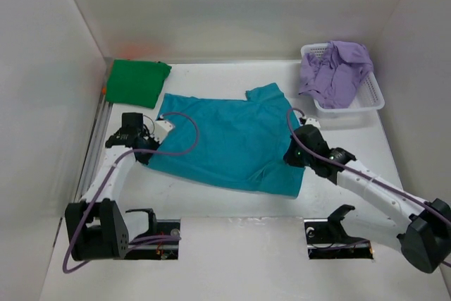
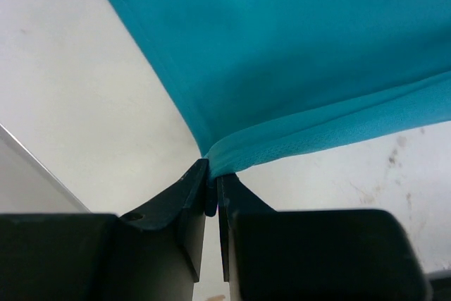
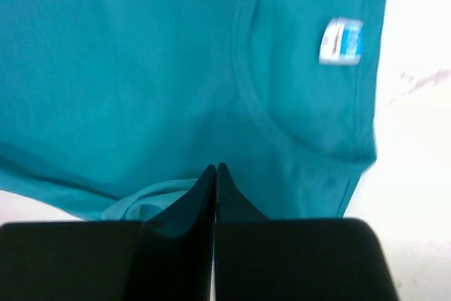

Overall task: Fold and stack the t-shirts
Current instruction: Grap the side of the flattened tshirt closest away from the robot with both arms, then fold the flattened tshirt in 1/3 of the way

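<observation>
1. Inspecting the left claw (image 2: 211,174), I find its jaws narrow and nipped on the hem at a corner of the teal t-shirt (image 1: 225,139). The cloth fans away from the tips, up and to the right in the wrist view.
2. I see the right claw (image 3: 215,168) with its jaws pressed together, tips over the teal cloth just short of the collar (image 3: 246,89). A white-and-blue label (image 3: 340,40) sits beyond the tips, to their right. A pale fold lies just left of the tips; I cannot tell whether any cloth is caught between them.
3. The teal t-shirt lies spread, mostly flat, on the table (image 1: 211,202) between the two claws, one claw at each side edge.
4. A green t-shirt (image 1: 137,81) lies folded beyond the left claw, near the teal one but apart from it.
5. A lavender t-shirt (image 1: 335,68) sits crumpled in a white basket (image 1: 370,93) beyond the right claw, draped over the rim.
</observation>
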{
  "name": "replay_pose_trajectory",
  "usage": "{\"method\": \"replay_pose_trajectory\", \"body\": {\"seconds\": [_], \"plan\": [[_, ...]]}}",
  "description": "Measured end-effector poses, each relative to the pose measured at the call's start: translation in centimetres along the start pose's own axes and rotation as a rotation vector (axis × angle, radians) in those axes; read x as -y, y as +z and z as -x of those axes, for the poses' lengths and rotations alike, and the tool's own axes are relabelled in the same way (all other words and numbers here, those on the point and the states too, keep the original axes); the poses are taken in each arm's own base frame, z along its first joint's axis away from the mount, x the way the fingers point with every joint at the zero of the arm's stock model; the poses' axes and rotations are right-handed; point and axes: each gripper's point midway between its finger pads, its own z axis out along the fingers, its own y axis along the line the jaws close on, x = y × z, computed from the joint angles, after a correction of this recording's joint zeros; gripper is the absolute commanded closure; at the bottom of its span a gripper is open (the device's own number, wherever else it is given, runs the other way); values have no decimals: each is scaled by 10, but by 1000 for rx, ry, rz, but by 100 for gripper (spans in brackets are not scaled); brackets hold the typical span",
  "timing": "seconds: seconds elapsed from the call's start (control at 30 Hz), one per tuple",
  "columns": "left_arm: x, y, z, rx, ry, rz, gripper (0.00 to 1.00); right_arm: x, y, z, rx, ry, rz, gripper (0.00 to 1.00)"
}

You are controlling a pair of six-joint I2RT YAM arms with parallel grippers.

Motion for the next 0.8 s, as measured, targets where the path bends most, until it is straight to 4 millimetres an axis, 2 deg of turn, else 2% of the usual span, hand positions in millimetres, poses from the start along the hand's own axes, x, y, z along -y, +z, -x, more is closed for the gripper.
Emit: {"method": "replay_pose_trajectory", "body": {"seconds": [0.07, 0.17, 0.5, 0.67, 0.8], "plan": [[-11, 5, 11, 15, -36, 3, 91, 3, 7, 14, 24, 9, -2, 100], [-19, 15, 18, 15, -82, -7, 91, 7, 17, 33, 51, 17, -1, 100], [-22, 35, 17, -16, -150, -18, 91, 8, 48, 53, 33, -43, 4, 100], [-29, 43, 11, -43, -180, 9, 91, 12, 56, 77, 61, -44, -4, 100], [-33, 50, 9, -57, -193, 21, 90, 6, 65, 99, 84, -61, 12, 100]]}}
